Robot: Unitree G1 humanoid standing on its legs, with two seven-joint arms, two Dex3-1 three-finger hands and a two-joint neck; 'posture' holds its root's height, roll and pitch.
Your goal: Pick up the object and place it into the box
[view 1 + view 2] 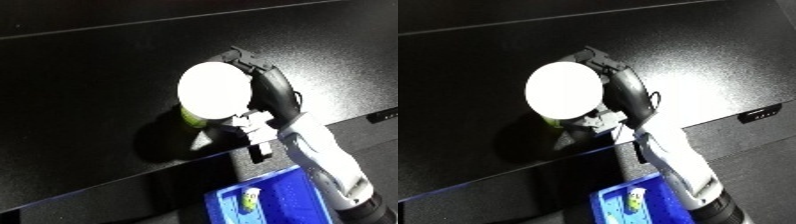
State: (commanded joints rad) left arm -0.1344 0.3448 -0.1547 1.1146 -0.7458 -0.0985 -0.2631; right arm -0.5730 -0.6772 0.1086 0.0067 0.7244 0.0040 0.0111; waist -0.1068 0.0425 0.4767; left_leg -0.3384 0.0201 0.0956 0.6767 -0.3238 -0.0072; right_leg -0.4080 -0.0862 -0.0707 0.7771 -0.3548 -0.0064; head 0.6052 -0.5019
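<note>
R hand (620, 90) curled round white-lidded container (565, 90), blue bin (611, 202) below

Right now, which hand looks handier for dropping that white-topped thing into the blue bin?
The right hand: it is already curled around the white-lidded container, with the blue bin just below its forearm. The left hand is out of view.

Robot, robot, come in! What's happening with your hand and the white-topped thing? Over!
Right hand curled round the white-lidded container, over the black table. Left hand out of sight. Blue bin below, one small item already inside. Nothing in the way.
</note>
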